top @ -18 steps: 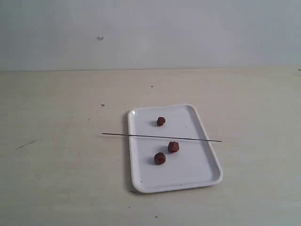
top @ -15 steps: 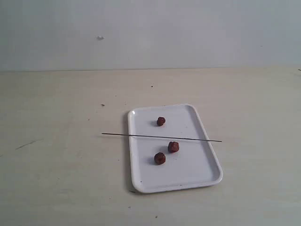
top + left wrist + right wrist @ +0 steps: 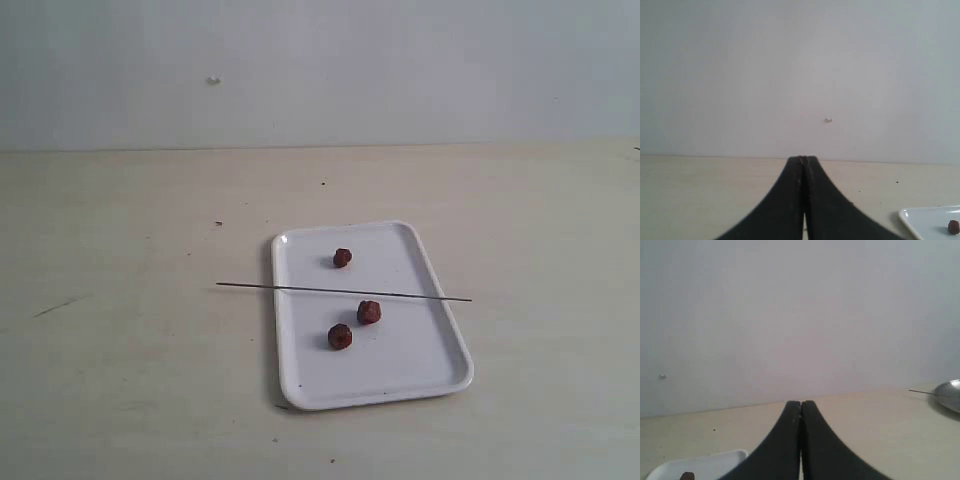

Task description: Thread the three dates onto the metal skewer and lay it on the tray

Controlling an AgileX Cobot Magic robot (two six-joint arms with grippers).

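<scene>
Neither arm shows in my exterior view, so I'm reading the claws off the wrist cameras. Left claw [image 3: 803, 164]: clenched, its two black fingers pressed flat together with nothing between them, pointing across the tabletop [image 3: 130, 380] toward the pale wall [image 3: 420, 70]. Right claw [image 3: 801, 407]: the same, clamped tight on nothing.

The tray [image 3: 400, 372] lies flat on the tabletop, a little right of centre in the exterior view, with its long side running away from the camera. The metal skewer [image 3: 330, 290] lies crosswise over it and sticks out past both long edges, further on the left. All three dates sit loose on the tray, unthreaded. The far date [image 3: 342, 258] is alone beyond the skewer. The middle date [image 3: 369, 312] is just on the near side of the rod, and I can't tell whether they touch. The near date [image 3: 340, 337] sits close by the middle one.

The left wrist camera catches a corner of the tray with one date on it. At the edge of the right wrist view there's a shiny metal object [image 3: 950, 394] on the tabletop.
</scene>
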